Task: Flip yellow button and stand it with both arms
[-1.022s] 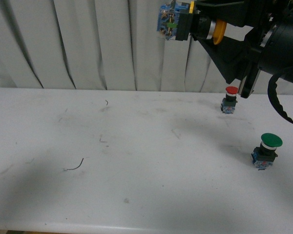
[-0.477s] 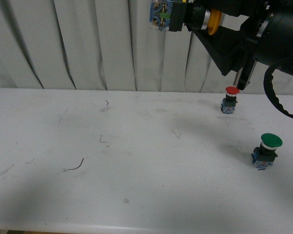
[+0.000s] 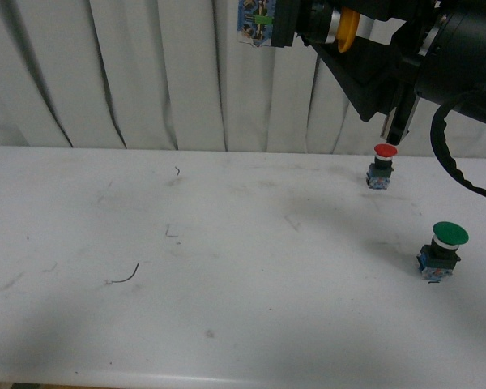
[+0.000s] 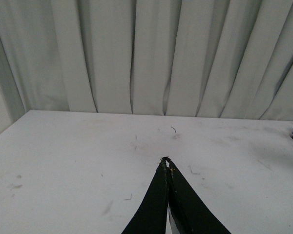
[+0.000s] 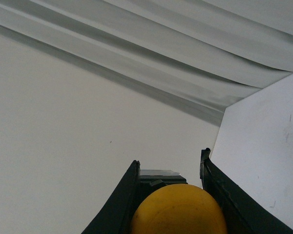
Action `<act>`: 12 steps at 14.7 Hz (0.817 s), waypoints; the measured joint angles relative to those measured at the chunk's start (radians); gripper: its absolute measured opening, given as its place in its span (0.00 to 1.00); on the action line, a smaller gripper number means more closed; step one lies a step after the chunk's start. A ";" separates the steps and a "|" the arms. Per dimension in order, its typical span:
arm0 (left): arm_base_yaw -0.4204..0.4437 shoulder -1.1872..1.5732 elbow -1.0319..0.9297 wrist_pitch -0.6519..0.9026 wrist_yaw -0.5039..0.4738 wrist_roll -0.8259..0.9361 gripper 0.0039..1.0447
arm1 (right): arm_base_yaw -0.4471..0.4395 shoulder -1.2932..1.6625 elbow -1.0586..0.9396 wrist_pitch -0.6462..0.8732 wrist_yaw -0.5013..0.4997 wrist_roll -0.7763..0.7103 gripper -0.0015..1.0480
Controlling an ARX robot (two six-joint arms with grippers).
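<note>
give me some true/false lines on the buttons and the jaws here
1. The right jaws hold the yellow button high above the table. True.
2. The yellow button hangs cap down. False: it lies sideways, cap toward the robot's right.
3. The left jaws are wide open. False: they are shut and empty.
4. The green button stands cap up on the table. True.
5. The red button lies on its side. False: it stands cap up.
</note>
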 joint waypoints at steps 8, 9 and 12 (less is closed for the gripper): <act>0.000 -0.253 0.001 -0.314 0.003 0.000 0.01 | -0.001 0.000 0.000 0.001 -0.003 -0.003 0.33; 0.000 -0.297 0.006 -0.300 -0.002 0.000 0.01 | -0.001 0.000 0.000 -0.001 -0.002 -0.003 0.33; 0.000 -0.297 0.001 -0.312 -0.001 0.000 0.01 | -0.001 -0.006 0.000 0.000 -0.006 -0.003 0.33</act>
